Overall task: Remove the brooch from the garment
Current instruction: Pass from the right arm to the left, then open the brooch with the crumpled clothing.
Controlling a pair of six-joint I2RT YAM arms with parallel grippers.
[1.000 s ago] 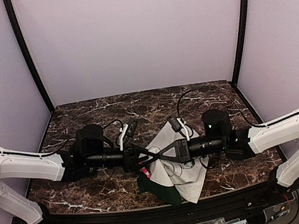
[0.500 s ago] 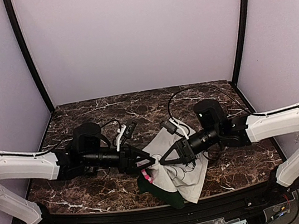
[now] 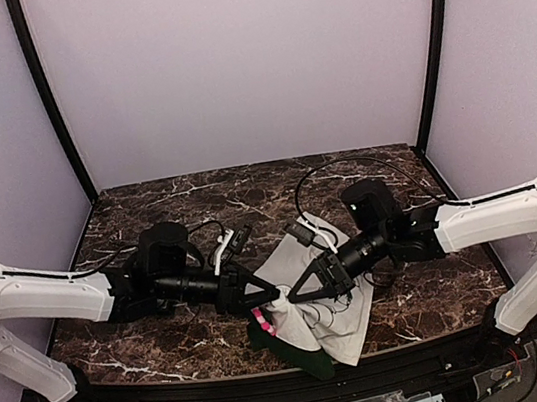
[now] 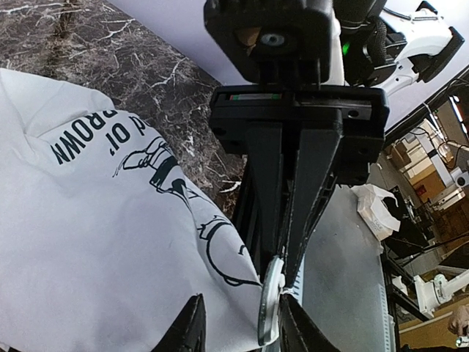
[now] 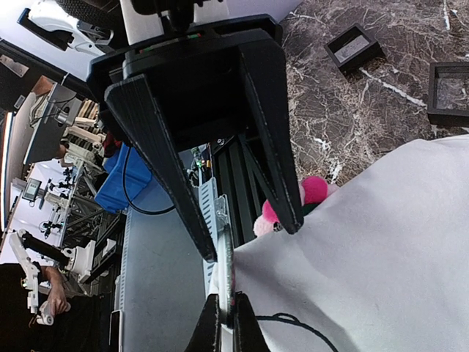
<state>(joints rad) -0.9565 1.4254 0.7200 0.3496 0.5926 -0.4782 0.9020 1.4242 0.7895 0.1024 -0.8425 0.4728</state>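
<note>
Near edge of table: the garment (image 3: 341,316) lay bunched at front centre, white body with its dark green trim (image 3: 295,347) closest to the arm bases. Black drawing (image 4: 168,172) and lettering visible on the white cloth in the left wrist view.

A pink thing sat at the shirt's left edge, just above the green trim. In the right wrist view the pink thing peeked out at the cloth's edge, partly behind 1 finger (image 5: 272,147) of the left gripper. Whether that finger touched it: could not tell.

Just beyond, both grippers met tip to tip over the shirt's left part. Right gripper (image 3: 290,297) came in from the right, jaws closed and pinching the brooch; fabric peaked up to its tips. Seen head-on from the left wrist, its 2 fingers (image 4: 258,176) ran nearly together down to the brooch.

Left gripper (image 3: 270,294) came in from the left, jaws parted, the 2 fingers standing well apart with the cloth's edge between them and nothing clamped.

Farther back: dark marbled table (image 3: 148,204), bare behind the arms. 2 small black square frames (image 5: 354,45) (image 5: 448,88) lay on the marble beyond the shirt in the right wrist view.
</note>
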